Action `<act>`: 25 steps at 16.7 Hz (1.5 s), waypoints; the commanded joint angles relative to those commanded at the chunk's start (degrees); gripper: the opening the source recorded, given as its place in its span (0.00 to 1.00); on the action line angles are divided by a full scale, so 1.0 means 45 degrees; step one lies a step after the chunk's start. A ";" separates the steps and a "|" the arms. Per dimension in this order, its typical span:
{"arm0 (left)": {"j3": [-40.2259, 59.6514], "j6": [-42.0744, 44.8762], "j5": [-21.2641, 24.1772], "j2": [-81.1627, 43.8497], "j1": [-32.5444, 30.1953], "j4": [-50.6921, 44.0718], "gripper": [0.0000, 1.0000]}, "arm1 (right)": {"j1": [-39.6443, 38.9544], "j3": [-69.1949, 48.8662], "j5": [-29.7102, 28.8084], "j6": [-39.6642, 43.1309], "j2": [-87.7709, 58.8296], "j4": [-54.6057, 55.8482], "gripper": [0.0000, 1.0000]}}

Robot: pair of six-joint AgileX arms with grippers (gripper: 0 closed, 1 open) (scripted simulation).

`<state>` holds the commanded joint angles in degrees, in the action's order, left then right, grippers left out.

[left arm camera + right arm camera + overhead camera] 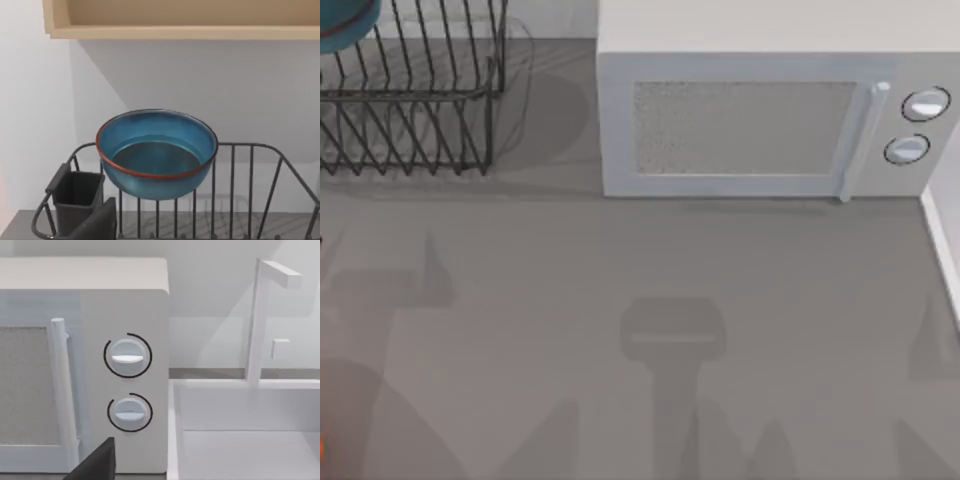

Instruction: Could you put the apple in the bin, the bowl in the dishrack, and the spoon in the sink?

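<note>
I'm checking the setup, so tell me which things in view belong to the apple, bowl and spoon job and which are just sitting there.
Belongs to the job:
- bowl, sitting in the dishrack
- dishrack, at the table's far left
- sink, right of the microwave

Just there:
- microwave
- utensil cup on the dishrack
- faucet
- wall shelf

A matte black, flat-faced, angular left finger [97, 222] shows beside the dishrack [260, 200]; a matching right finger [95, 465] shows below the microwave [125, 300].

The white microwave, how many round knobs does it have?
2. On the boxy white microwave, the round white upper knob sits directly above the round white lower knob, beside the upright door handle.
</note>
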<state>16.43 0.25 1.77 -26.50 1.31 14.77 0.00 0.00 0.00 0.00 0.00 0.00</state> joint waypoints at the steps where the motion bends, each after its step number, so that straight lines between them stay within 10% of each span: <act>1: -0.0614 -0.0009 -0.0067 0.1172 -0.0048 -0.0552 1.00 | 0.0000 0.0000 0.0000 0.0000 0.0000 0.0000 1.00; 16: -0.3652 -0.0055 -0.0393 0.5888 -0.0292 -0.3282 1.00 | 0.0112 -0.0280 -0.0005 0.0397 -0.0383 -0.0298 1.00; 25: -0.3652 -0.0055 -0.0393 0.5888 -0.0292 -0.3282 1.00 | 0.1774 -0.4701 0.0063 0.8808 -0.7290 -0.5216 1.00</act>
<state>0.00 0.00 0.00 0.00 0.00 0.00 7.98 -21.15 0.28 39.64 -32.81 -23.47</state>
